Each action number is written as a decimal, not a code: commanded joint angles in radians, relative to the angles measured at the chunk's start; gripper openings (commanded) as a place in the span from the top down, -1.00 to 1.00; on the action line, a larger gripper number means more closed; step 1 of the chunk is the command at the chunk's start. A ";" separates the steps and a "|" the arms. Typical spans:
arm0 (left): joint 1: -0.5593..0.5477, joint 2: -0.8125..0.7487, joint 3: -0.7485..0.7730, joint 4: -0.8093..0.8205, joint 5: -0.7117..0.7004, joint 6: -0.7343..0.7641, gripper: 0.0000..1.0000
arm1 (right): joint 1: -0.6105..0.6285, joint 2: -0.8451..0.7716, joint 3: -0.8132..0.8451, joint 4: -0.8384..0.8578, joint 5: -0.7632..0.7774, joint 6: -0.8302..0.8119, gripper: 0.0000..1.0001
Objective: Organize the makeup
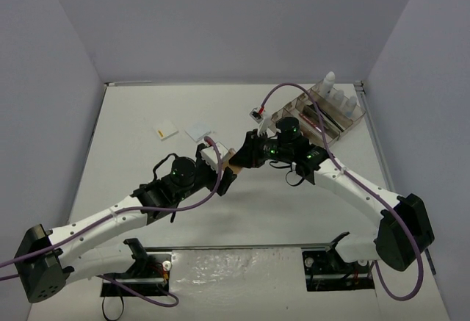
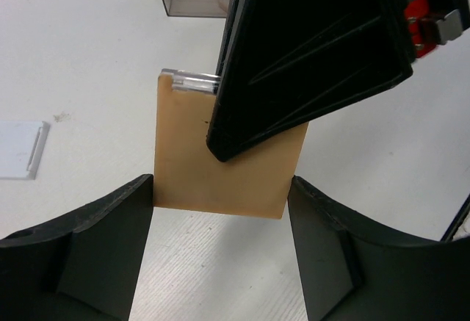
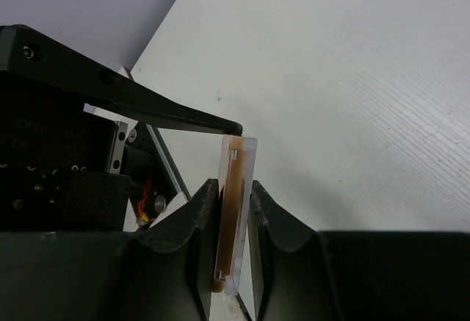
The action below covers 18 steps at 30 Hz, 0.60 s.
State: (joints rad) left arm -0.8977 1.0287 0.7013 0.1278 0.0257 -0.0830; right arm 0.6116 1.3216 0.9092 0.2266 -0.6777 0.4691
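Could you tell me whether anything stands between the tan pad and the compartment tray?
Nothing loose does: the tan pad, clamped by the left gripper and right gripper, has only the right arm's own wrist between it and the tray.

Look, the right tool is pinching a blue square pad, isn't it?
Not blue. The square pad that the right tool is pinching is tan. The right wrist view shows its tan edge clamped between the fingers.

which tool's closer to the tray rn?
Right. The right tool grips the tan pad just left of the tray; the left tool holds the same pad from its other side, farther away.
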 commanded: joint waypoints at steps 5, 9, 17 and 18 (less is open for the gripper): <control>-0.006 0.052 0.121 0.053 -0.006 0.002 -0.33 | -0.008 -0.017 0.015 0.036 0.034 -0.062 1.00; -0.004 0.067 0.135 0.027 -0.087 -0.023 -0.83 | -0.054 -0.015 0.031 -0.009 0.080 -0.115 1.00; 0.057 0.078 0.225 -0.203 -0.319 -0.177 -0.94 | -0.299 0.041 0.142 -0.129 0.209 -0.338 1.00; 0.080 0.079 0.244 -0.248 -0.343 -0.212 -0.94 | -0.326 0.062 0.158 -0.133 0.224 -0.363 1.00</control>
State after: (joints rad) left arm -0.8796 1.1121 0.8259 0.0031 -0.1660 -0.1616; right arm 0.3774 1.3416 0.9603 0.0915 -0.5470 0.2581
